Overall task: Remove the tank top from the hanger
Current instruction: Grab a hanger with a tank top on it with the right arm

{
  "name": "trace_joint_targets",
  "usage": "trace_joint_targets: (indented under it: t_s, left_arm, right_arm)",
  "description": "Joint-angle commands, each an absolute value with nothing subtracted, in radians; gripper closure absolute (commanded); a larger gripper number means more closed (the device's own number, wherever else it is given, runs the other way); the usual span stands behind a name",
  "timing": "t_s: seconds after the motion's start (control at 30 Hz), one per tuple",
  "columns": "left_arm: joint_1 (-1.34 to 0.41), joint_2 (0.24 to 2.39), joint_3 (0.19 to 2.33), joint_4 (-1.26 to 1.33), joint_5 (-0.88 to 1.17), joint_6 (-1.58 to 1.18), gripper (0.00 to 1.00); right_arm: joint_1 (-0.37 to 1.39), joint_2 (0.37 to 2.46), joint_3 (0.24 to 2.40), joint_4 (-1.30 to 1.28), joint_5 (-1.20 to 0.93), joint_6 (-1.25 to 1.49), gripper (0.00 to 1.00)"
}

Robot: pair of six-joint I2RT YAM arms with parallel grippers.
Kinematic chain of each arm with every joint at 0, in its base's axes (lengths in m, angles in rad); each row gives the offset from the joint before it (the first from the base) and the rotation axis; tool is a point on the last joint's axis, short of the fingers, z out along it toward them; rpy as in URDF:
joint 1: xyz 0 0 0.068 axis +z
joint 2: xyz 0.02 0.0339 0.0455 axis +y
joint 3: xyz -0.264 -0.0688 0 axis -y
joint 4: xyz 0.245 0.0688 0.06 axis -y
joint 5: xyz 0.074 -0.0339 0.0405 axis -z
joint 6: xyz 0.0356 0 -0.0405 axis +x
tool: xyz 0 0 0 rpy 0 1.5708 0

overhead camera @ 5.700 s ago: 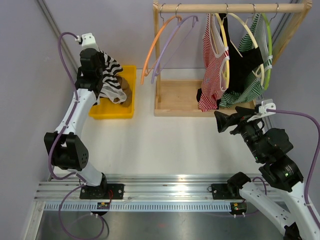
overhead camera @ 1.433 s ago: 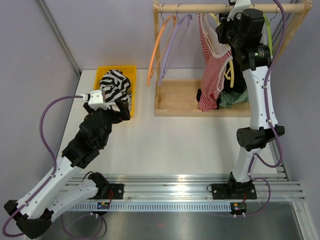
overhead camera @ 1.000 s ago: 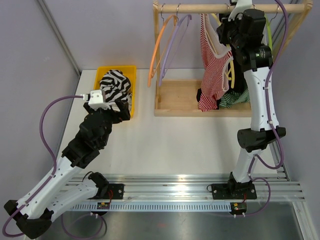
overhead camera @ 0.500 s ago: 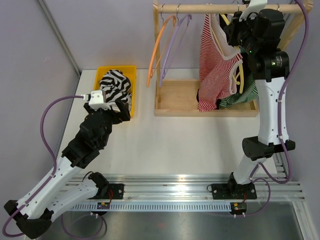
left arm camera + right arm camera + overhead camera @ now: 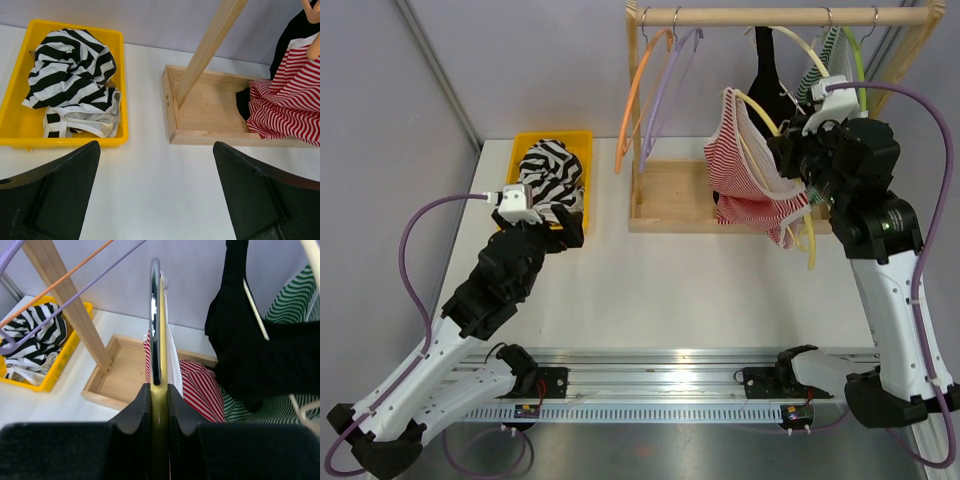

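Now right end effector (image 5: 159, 390) clamps curved hanger (image 5: 163, 330) carrying striped tank top (image 5: 745, 170); left end effector (image 5: 155, 150) apart.

White-and-black arms (image 5: 505, 270), purple cables (image 5: 403, 255)

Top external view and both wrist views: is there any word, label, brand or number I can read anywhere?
None readable in any view.
Yellow plastic bin, wooden clothes rack, red-and-white striped tank top, pale yellow plastic hanger: no print shows.
Small circuit board on the metal rail: any marking is too small to read.
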State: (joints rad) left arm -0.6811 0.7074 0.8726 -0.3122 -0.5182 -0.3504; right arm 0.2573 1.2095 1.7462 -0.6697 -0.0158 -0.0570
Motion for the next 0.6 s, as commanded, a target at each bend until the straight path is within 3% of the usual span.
trace_joint_targets:
  t_s: [0.0, 0.27, 0.57]
  left_arm:
    - [-0.687, 0.695, 0.850, -0.264, -0.454, -0.374, 0.01]
    - [-0.693, 0.692, 0.835, -0.255, -0.437, -0.371, 0.01]
    - [-0.706, 0.695, 0.842, -0.181, -0.327, -0.396, 0.01]
  right_arm:
    - [0.293, 1.080, 1.665, -0.581, 0.017, -0.017, 1.00]
    - [0.367, 0.881, 1.473, -0.635, -0.118, 0.080, 1.00]
    - [0.370, 0.816, 1.506, -0.756, -0.310, 0.115, 1.00]
